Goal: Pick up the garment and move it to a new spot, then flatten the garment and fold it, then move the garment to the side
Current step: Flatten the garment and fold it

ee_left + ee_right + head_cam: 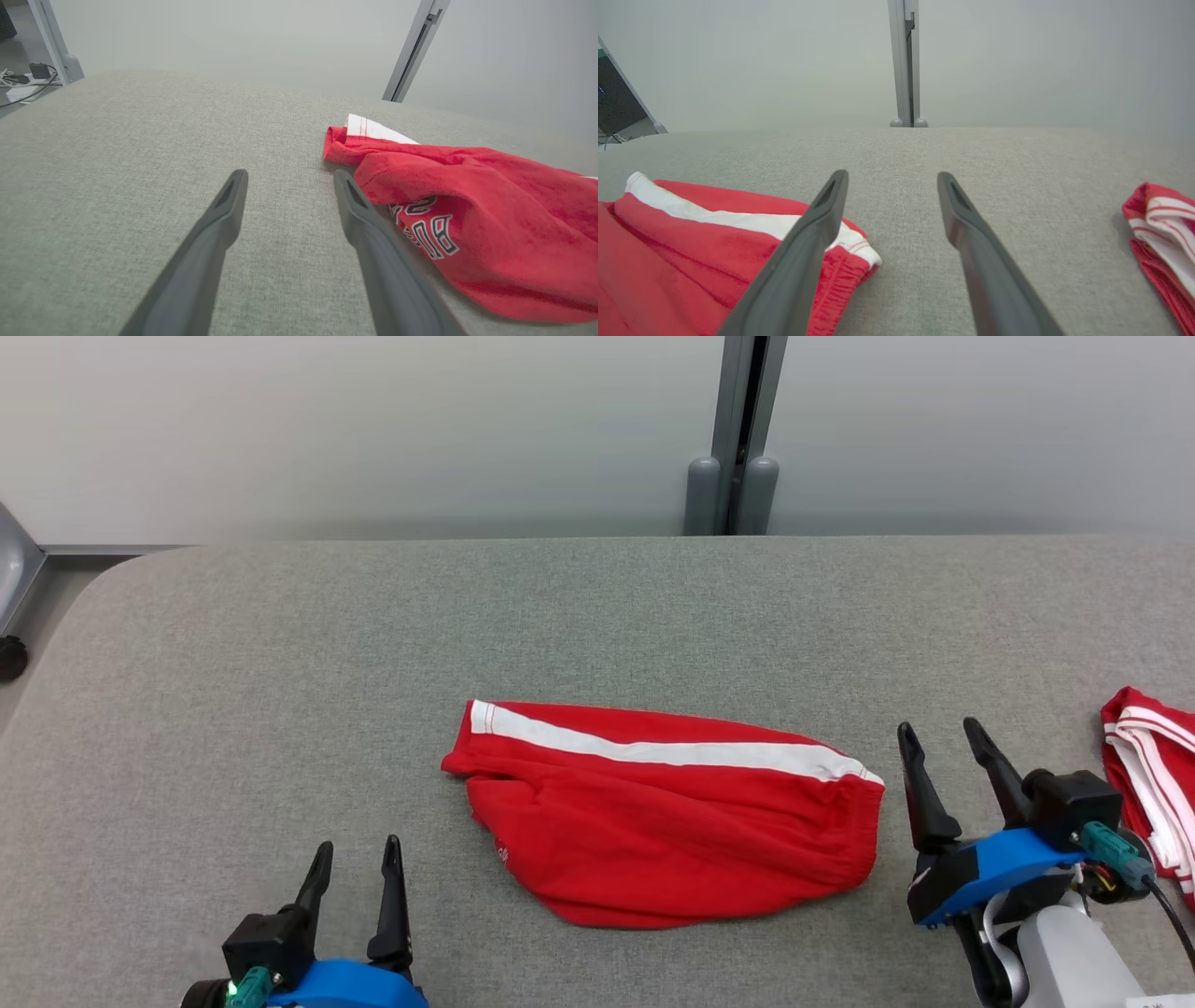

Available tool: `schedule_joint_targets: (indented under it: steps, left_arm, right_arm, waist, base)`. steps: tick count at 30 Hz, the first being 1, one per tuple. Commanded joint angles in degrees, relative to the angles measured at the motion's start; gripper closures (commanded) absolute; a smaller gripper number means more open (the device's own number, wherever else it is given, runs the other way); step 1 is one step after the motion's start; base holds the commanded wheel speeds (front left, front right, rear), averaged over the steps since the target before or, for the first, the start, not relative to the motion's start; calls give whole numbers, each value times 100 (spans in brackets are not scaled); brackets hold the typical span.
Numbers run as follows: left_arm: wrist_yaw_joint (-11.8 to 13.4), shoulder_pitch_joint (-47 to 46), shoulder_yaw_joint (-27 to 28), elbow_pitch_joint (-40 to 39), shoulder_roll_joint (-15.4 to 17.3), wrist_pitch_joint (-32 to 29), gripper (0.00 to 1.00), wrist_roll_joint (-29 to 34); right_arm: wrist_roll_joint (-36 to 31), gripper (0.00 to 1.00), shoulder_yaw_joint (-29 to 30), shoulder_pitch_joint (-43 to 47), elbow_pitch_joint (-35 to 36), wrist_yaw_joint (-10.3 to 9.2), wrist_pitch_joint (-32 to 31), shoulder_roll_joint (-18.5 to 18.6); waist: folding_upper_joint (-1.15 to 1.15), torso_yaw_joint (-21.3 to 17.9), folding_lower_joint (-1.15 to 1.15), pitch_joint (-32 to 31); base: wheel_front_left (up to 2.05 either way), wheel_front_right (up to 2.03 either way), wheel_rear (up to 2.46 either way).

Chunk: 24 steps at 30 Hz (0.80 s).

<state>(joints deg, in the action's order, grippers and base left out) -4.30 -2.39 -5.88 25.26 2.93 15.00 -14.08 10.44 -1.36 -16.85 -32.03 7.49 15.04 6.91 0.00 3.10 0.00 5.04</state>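
At the near edge, lower left: left gripper [358,845] spread wide, empty, just short of the left end of the garment [672,821]. Lower right: right gripper [937,728] equally wide, holding nothing, just beside the garment's right end and not touching it.

Between the two, mid-table [280,663]: garment in red with a white stripe, lying loose and bunched, rumpled at its left end. Not folded yet, which leaves flattening and folding before the move to the side. Calls for a low pinch at one edge, then a lift or slide that spreads the cloth out.

Farther right: second garment [1153,775], red and white, cut off by the frame; probably marks the side spot.

Lettering [427,228] near the left end half tucked under, not readable whole. Cannot tell how well the lower layers line up.

Beyond the table: pale wall, grey post [742,429].
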Motion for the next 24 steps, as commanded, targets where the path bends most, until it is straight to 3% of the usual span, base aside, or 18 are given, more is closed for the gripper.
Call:
schedule_joint_targets:
  steps: [1, 8, 24]
  left_arm:
    - [35, -91, 61, -38, -3, 24, 0, 65]
    - [174, -24, 264, -157, -2, 24, 0, 385]
    - [297, 447, 249, -160, -2, 25, 0, 311]
  right_arm:
    - [-73, 0, 65, 69, 143, 0, 15, -64]
    - [-352, 0, 208, 477, 835, 0, 16, -354]
    - [-81, 0, -149, 1118, 400, 0, 16, -397]
  waist:
    - [0, -17, 0, -28]
    - [0, -118, 0, -291]
    - [0, -311, 0, -533]
  base:
    - [0, 0, 0]
    - [0, 0, 0]
    - [0, 0, 0]
